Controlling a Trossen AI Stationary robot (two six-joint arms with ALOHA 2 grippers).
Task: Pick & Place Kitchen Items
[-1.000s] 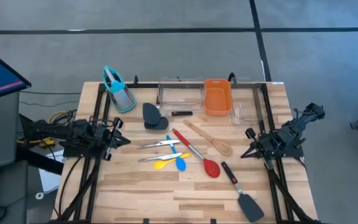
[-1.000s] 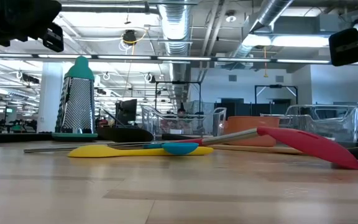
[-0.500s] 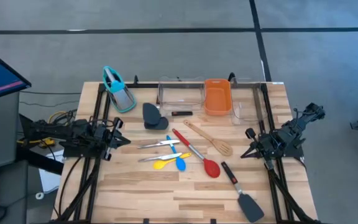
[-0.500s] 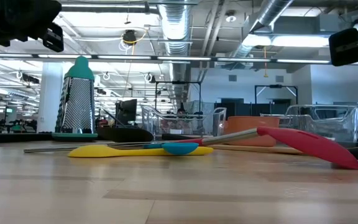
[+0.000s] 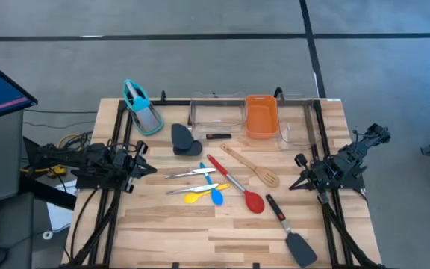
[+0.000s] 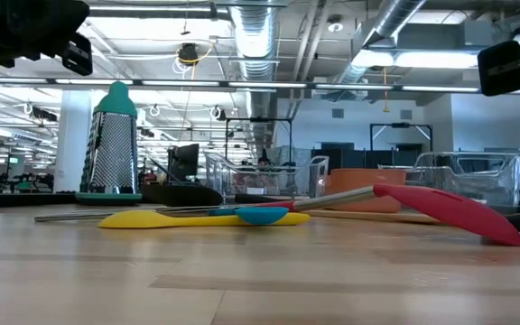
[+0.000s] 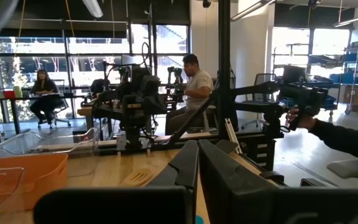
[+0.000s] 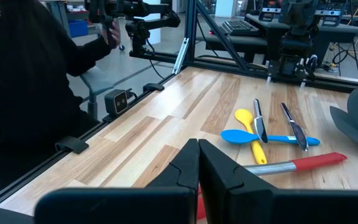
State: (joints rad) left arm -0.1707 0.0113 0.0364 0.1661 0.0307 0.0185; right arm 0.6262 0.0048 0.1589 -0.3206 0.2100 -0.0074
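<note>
At table centre, red steel-handled spoon point(image 5: 239, 187), two silver knives point(image 5: 191, 172), small blue and yellow spoons point(image 5: 204, 193), black spatula point(image 5: 291, 232) toward 5 o'clock, left gripper point(image 5: 148, 169) at 9 o'clock pinched closed on nothing, right gripper point(image 5: 293, 184) at 3 o'clock likewise.

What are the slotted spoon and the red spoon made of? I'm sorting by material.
Slotted spoon: looks like wood, pale matte tan throughout. Red spoon: matte red bowl, probably silicone or plastic, on a shiny handle that looks like steel.

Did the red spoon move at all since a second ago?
No. The red spoon lies in the same spot, its handle end just as near the orange tub.
</note>
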